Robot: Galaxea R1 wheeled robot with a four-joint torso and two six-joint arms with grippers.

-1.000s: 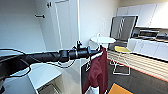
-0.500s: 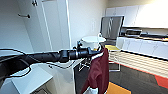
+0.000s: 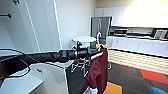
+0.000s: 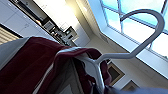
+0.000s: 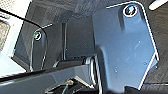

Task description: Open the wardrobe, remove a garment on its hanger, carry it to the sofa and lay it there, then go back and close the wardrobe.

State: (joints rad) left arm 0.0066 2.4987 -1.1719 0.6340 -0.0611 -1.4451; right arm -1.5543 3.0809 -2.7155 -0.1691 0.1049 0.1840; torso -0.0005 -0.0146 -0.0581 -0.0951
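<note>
With the left gripper [image 3: 96, 53] clamped on the hanger [image 3: 99, 40], jacket [image 3: 97, 71] hanging below the fingers, keep your wrist level and drive slowly; right fingers' state can't be told.

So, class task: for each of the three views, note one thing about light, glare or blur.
Head view: soft blur overall, and the upper kitchen cabinets are washed out by glare. Left wrist view: bright window panes backlight the hanger, while the garment below sits in shade. Right wrist view: dim, with a pale sheen across the robot's dark plate.
</note>
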